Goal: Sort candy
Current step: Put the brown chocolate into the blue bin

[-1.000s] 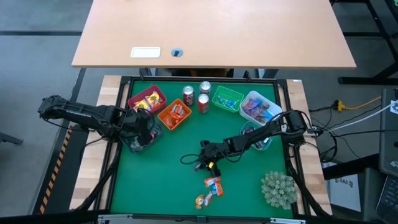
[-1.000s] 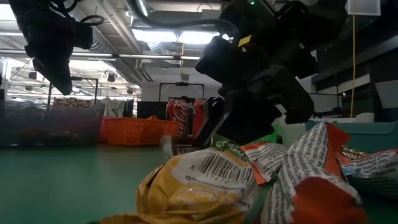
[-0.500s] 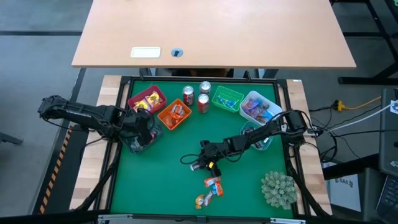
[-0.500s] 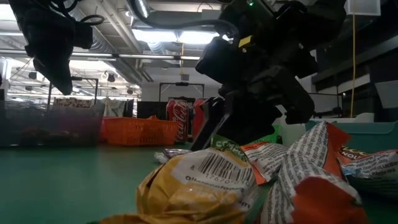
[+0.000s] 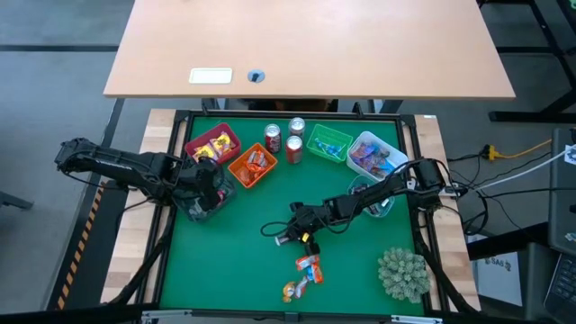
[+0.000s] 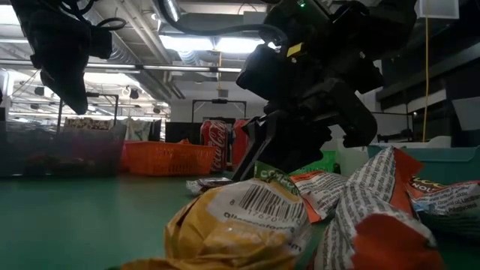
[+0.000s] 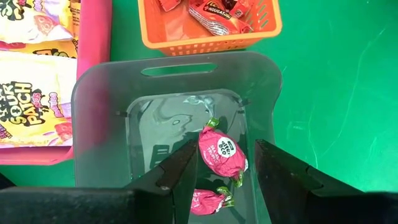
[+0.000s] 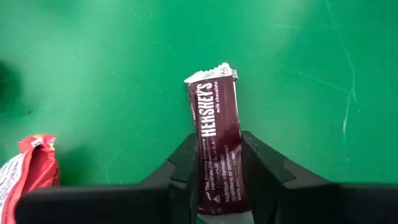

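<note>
Right tool (image 8: 214, 168) grips the dark chocolate bar (image 8: 214, 134) by its middle, low over mid-worktop (image 5: 243, 261). Risk: the hold may let it swing or slip. Left tool (image 7: 225, 168), fingers apart, hangs over the grey bin (image 7: 99, 124).

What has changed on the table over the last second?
In the low view, the small bar that stood raised beside the right gripper a second ago now lies flat on the mat. That gripper's fingers flank a Hershey's bar. The left gripper over the grey bin, the candy and the baskets stayed put.
</note>
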Controlling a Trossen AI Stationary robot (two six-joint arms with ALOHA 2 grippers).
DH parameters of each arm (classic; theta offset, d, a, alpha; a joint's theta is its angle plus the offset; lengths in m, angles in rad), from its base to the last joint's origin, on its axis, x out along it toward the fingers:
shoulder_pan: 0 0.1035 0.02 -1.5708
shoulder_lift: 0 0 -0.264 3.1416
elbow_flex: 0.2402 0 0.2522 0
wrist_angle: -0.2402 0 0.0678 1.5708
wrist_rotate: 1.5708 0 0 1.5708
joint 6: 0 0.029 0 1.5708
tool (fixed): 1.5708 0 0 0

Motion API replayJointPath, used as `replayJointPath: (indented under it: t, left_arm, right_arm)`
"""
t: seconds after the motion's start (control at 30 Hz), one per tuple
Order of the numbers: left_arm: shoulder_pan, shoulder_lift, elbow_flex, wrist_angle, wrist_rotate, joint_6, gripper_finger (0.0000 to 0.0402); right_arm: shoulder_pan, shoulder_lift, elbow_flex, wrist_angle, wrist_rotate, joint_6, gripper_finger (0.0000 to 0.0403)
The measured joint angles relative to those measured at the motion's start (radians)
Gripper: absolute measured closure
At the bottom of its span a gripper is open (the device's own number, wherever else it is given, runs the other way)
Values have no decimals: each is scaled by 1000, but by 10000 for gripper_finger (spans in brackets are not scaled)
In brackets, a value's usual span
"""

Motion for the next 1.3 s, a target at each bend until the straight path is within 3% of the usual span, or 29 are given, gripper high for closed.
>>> replayJointPath:
  t: [0.53,0.73,0.87,1.3]
  left_arm:
    - [0,0,0,4,0,0,253]
    - [0,0,0,8,0,0,253]
    - [0,0,0,9,0,0,253]
    - [0,0,0,11,0,0,253]
  right_arm:
    - [1,-37,-4,-16,-13,8,309]
    - [1,-41,65,-94,-37,9,307]
    - [1,-42,153,-231,-37,9,307]
    - [1,-45,538,-927,-36,-49,306]
